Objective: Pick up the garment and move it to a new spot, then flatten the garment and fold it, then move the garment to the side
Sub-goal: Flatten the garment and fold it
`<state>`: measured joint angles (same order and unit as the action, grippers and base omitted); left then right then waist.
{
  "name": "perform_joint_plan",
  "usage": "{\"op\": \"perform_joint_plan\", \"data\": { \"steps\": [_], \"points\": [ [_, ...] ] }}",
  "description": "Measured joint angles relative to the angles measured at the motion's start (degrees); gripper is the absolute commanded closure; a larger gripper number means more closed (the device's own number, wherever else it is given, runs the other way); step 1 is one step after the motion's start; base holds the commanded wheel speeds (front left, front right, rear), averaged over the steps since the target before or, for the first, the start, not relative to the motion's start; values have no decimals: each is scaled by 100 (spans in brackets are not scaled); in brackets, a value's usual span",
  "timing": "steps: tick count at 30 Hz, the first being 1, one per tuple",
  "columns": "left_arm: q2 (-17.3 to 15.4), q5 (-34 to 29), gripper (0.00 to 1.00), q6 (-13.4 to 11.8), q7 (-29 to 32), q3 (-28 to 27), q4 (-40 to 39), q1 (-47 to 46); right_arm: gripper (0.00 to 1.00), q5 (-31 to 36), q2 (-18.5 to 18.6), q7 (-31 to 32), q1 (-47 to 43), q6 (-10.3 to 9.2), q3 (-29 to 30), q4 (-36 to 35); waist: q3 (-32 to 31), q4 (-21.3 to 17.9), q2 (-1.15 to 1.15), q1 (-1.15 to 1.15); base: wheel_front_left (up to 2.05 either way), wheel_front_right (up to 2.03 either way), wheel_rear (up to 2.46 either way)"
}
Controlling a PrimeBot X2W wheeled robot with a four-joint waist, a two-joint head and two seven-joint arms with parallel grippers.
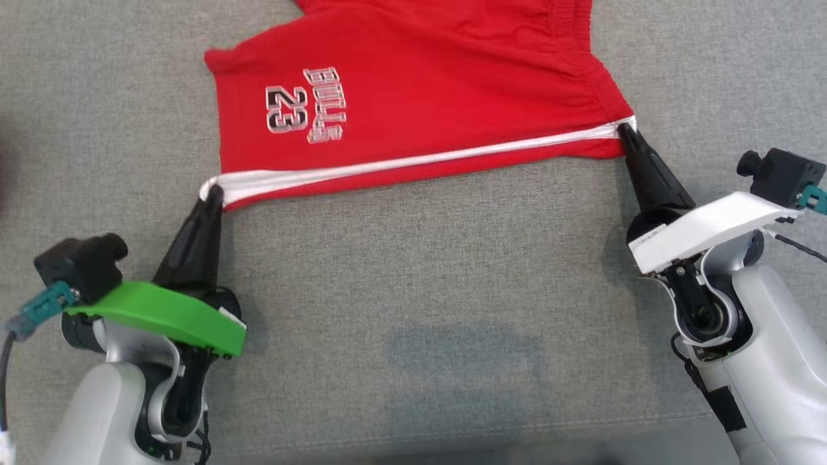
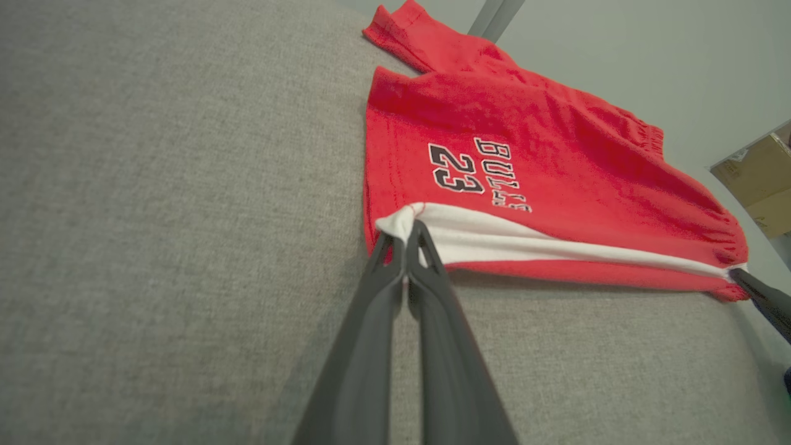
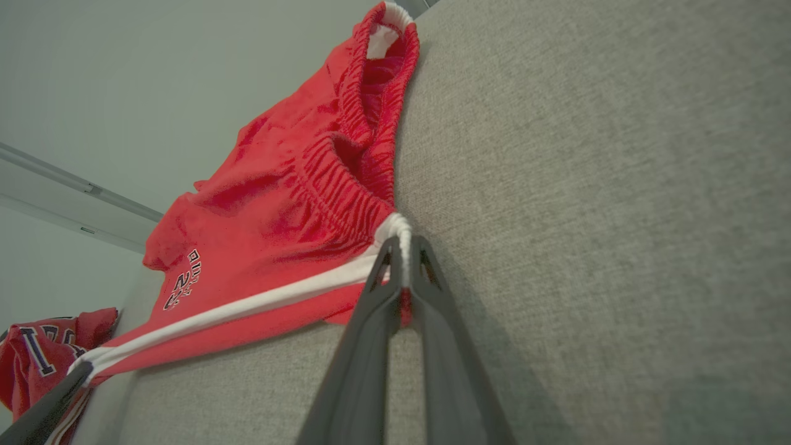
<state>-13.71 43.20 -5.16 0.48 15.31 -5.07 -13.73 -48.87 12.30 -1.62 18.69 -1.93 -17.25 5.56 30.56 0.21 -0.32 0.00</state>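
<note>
Left gripper [image 1: 212,192] pinching red shorts [image 1: 413,97] hem, right gripper [image 1: 625,129] pinching waistband

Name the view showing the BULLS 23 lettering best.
Head view: the lettering lies whole and nearly square-on from above. Left wrist view shows it slanted but readable; right wrist view, small and sharply foreshortened.

One pair of red shorts [image 1: 413,84] lies on one grey surface [image 1: 452,258]. Two tools: the left tool [image 1: 212,194] at nine o'clock, the right tool [image 1: 625,131] at two o'clock. One white stripe [image 1: 413,161], one other red cloth [image 3: 37,352] at seven o'clock of the right wrist view, one cardboard box [image 2: 757,179].
</note>
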Motion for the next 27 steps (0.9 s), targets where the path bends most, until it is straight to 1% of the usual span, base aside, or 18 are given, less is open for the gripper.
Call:
{"op": "perform_joint_plan", "data": {
  "steps": [2, 3, 6, 10, 13, 15, 18, 20, 22, 27],
  "points": [
    [36, -1, 100, 42, -219, 65, 162, 158, 100, -10, 2, -135, -45, 43, 71, 93, -58, -14, 0, 0, 0, 0, 0],
    [75, 0, 100, 96, -337, 80, 221, 160, 100, -10, -3, -229, -57, 52, 115, 155, -96, -13, 0, 0, 0, 0, 0],
    [210, 58, 100, 293, -568, 157, 303, 159, 100, -68, 2, -399, -177, 160, 241, 276, -236, 12, 0, 0, 0, 0, 0],
    [123, 55, 100, 437, -825, 99, 431, 159, 100, -66, 88, -402, -391, 438, 110, 348, -452, 60, 0, 0, 0, 0, 0],
    [-23, 18, 100, 569, -960, 85, 407, 179, 100, 64, 266, -455, -549, 554, 5, 350, -638, 93, 0, 0, 0, 0, 0],
    [-30, -31, 100, 604, -1016, 122, 365, 263, 100, 166, 410, -494, -660, 609, -29, 346, -772, 112, 0, 0, 0, 0, 0],
    [-5, -65, 100, 625, -1073, 170, 401, 603, 100, 320, 538, -549, -879, 621, -94, 349, -972, 135, 0, 0, 0, 0, 0],
    [-20, -83, 100, 625, -1126, 205, 520, 873, 100, 450, 616, -565, -1035, 667, -244, 372, -1100, 151, 0, 0, 0, 0, 0],
    [-5, -94, 100, 625, -1176, 202, 633, 1085, 100, 609, 670, -566, -1197, 671, -398, 385, -1219, 168, 0, 0, 0, 0, 0],
    [71, -57, 100, 627, -1249, 212, 724, 1282, 100, 956, 849, -591, -1387, 695, -647, 364, -1457, 228, 0, 0, 0, 0, 0]
  ]
}}
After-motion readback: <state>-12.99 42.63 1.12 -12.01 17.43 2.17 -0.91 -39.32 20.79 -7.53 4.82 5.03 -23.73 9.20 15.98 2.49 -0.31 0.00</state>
